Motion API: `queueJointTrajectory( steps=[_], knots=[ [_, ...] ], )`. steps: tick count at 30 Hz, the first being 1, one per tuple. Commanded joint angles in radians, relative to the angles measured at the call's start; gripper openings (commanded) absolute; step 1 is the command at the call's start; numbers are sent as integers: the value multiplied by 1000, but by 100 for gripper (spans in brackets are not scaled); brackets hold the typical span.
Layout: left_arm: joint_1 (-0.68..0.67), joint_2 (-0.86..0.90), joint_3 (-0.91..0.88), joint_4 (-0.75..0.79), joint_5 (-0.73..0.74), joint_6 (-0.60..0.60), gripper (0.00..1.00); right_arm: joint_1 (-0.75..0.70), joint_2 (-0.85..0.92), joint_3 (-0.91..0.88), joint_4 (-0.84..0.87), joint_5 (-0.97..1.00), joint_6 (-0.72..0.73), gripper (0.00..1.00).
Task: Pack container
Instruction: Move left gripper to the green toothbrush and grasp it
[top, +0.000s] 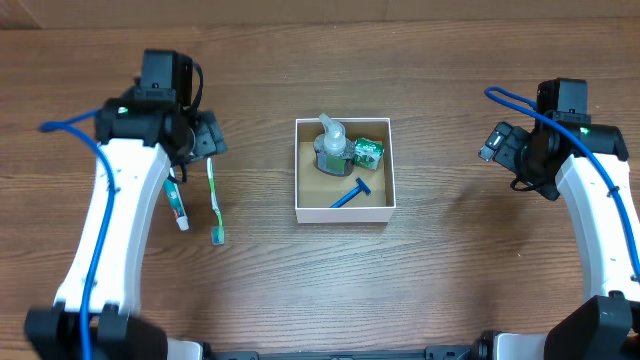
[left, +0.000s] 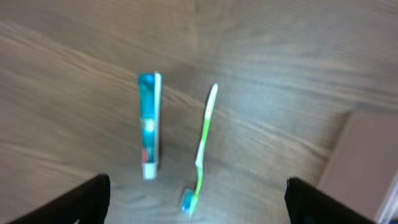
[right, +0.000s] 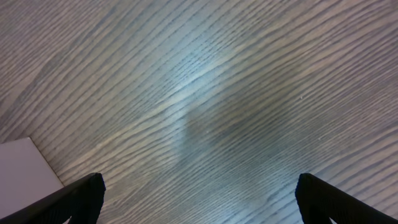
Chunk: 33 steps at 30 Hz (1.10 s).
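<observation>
Packing partly done: the small square white-walled cardboard container (top: 344, 213) sits mid-worktop (top: 450, 280) between the two arms, already holding a clear grey pump bottle (top: 331, 150), a green packet (top: 368, 151) and a blue razor (top: 350, 194). Outside it, to its left, a white-and-teal toothpaste tube (top: 177, 203) and a green toothbrush (top: 215, 205) lie flat on the wood, side by side, near but apart. Step in hand looks like picking one of these two. Left claw (top: 208, 138) hovers around their far ends, tilted to look down along them; jaws spread wide, nothing held, both items framed between the fingertips (left: 93, 190) in the wrist view. Next move probably: drop lower, centre on one item only, close across its narrow width, then carry it right to the box. Toothbrush is thin and low, so the pinch must reach nearly to the wood. Right claw (top: 497, 142) hangs well right of the container over bare wood, jaws wide, empty, box corner just in its view
</observation>
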Motion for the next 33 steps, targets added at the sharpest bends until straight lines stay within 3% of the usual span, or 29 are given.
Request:
queueJointTrajectory(
  steps=[1, 8, 18, 21, 23, 27, 30, 33],
  knots=[
    [16, 130, -142, 86, 116, 24, 88, -2, -9, 0, 2, 2, -4, 100],
    [10, 370, -175, 139, 172, 27, 87, -2, -9, 0, -11, 2, -8, 100],
    [10, 441, -177, 189, 233, 61, 86, -2, -9, 0, -12, 2, -8, 100],
    [10, 441, -177, 175, 233, 61, 73, -2, -9, 0, -14, 2, -7, 100],
    [10, 441, -177, 163, 233, 61, 56, -2, -9, 0, -14, 2, -8, 100],
    [9, 441, -177, 143, 234, 61, 31, -2, -9, 0, -21, 2, -7, 100],
    [9, 441, -177, 137, 234, 61, 21, -2, -9, 0, -33, 2, -7, 100],
    [9, 441, -177, 137, 233, 61, 17, -2, -9, 0, -43, 2, -7, 100]
  ],
)
